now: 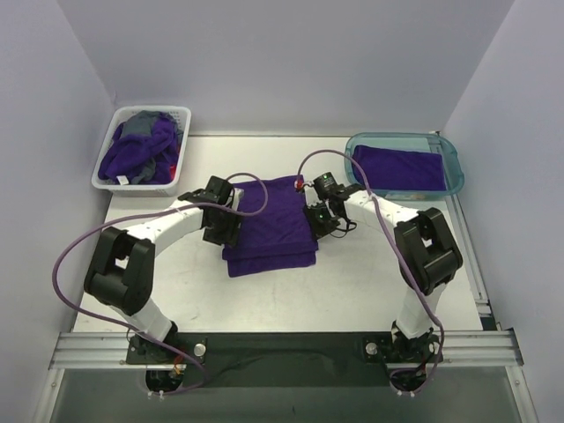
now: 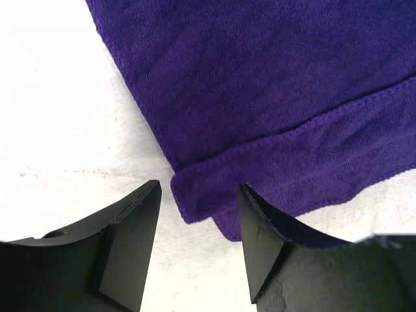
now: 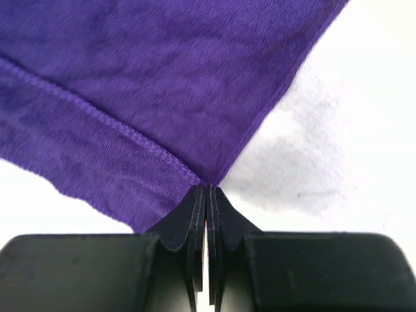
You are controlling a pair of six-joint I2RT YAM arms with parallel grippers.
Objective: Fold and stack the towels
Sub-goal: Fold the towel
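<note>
Basket [image 1: 104, 169] of jumbled towels [image 1: 139, 148], tray [image 1: 456, 164] holding purple towel [image 1: 401, 167], left pincer [image 2: 199, 190] released, right pincer [image 3: 207, 190] pinching corner of middle towel [image 3: 162, 78]

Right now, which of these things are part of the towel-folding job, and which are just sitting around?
Part of the job:
purple towel in the middle
towel pile, far left
folded purple towel, far right

Just sitting there:
white basket holding the pile
teal tray holding the folded one
</note>
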